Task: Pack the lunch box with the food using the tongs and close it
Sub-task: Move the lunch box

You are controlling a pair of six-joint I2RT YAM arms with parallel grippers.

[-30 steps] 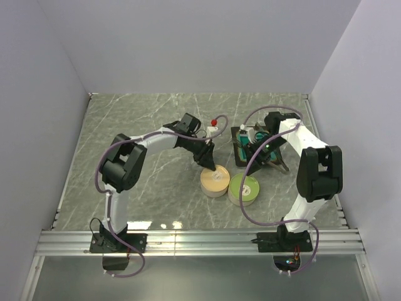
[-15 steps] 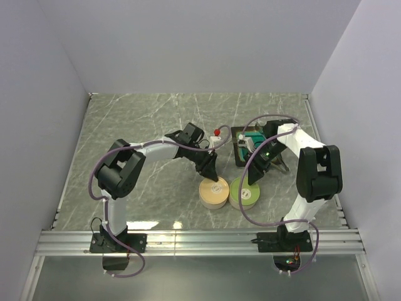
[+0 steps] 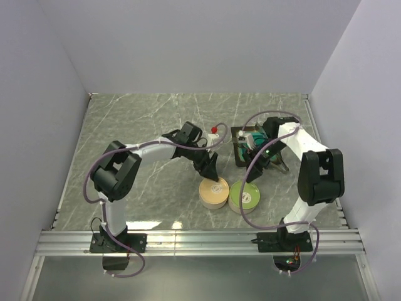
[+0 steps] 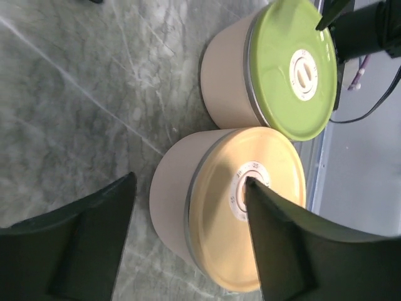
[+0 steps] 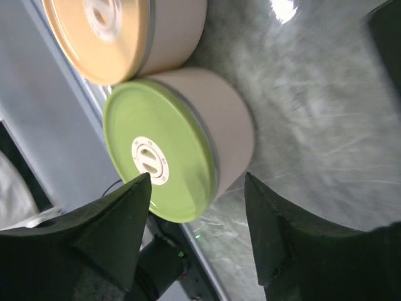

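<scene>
The lunch box shows as two round beige tins side by side, both lidded. My left gripper hangs open just behind the yellow-lidded tin; one fingertip lies over the lid's white centre disc. My right gripper is open too and is at the back edge of the green-lidded tin without touching it. Neither gripper holds anything. The food is hidden or out of view; the tongs partly show beside my right gripper.
A square teal tray with a dark rim sits behind the tins, mostly covered by my right arm. The metal rail runs along the near table edge, close to the tins. White walls enclose the marble table on three sides.
Both tins have slid toward the near edge. My left gripper, narrow over the yellow lid before, has spread its jaws wide. The right gripper has opened further and stayed at about the same height behind the green tin.
</scene>
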